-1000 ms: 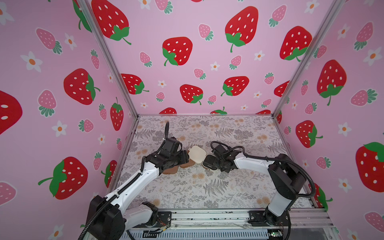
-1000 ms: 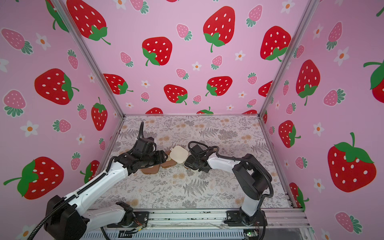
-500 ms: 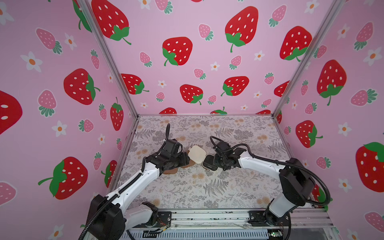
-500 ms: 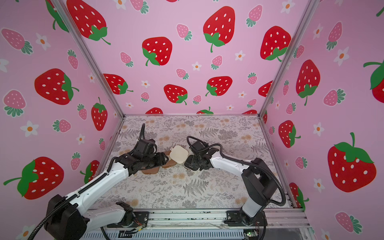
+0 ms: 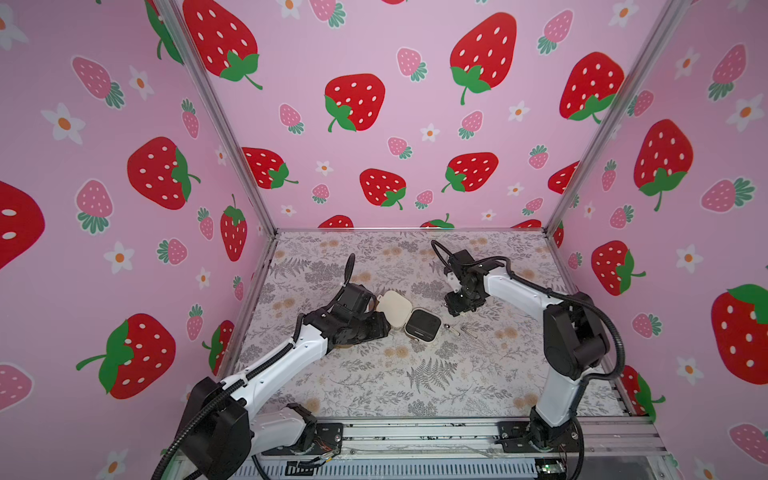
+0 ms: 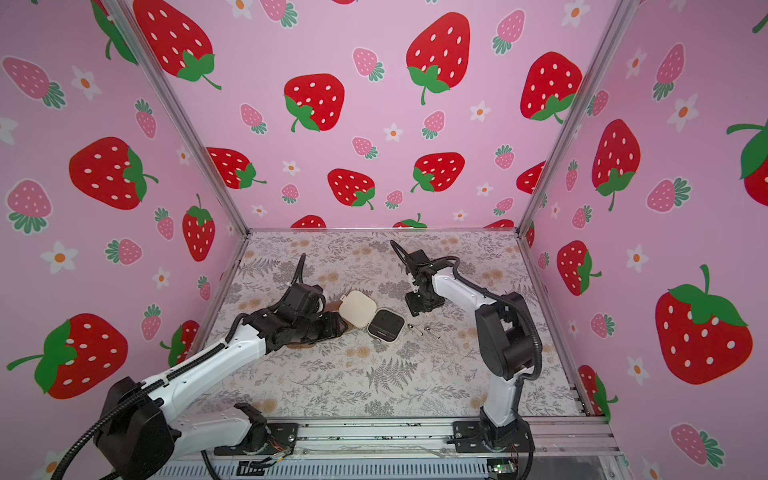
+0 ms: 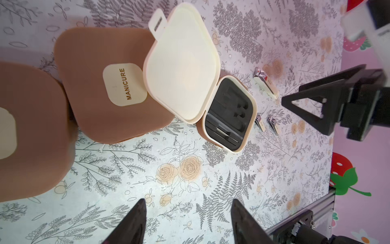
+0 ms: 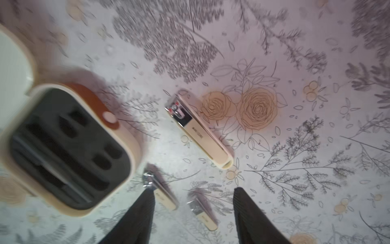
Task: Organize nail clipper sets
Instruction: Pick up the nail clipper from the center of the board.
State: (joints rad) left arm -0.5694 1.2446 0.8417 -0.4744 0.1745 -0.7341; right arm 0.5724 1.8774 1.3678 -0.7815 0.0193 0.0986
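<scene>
At the bottom of both top views the two arm bases sit on a metal rail (image 5: 415, 432). The floral table (image 5: 415, 374) runs away from it toward the strawberry walls (image 5: 395, 50).

Nearest of the task's things, at middle left in the top views, two brown cases lie mostly hidden under the left arm (image 5: 282, 365). The left wrist view shows both closed: the plain-patched brown case (image 7: 31, 147) at that frame's left edge, and beside it the labelled brown case (image 7: 88, 63), whose cream patch reads MANICURE. The left gripper (image 7: 188, 202) hangs over bare table, jaws wide, with nothing between them.

Just beyond, at the table's centre, the cream case (image 6: 385, 326) stands open. Its lid (image 5: 395, 307) is thrown back, bare inside, and in the left wrist view its edge covers part of the labelled brown case. Its base (image 5: 423, 325) holds a black slotted insert (image 7: 230, 105). A couple of slim metal tools (image 7: 223, 133) lie in the long slots, while the rounded slots show only black. A brown strap (image 8: 101, 105) with a pale snap sits on the base's side.

Right of the base in the top views, three clippers lie loose on the table, outside any case: the large clipper (image 8: 200, 131), the small clipper (image 8: 162, 190) nearest the base, and the second small clipper (image 8: 202, 213) beside it.

A little farther back, the right gripper (image 8: 194, 191) hangs over these clippers, jaws wide apart, gripping nothing.
</scene>
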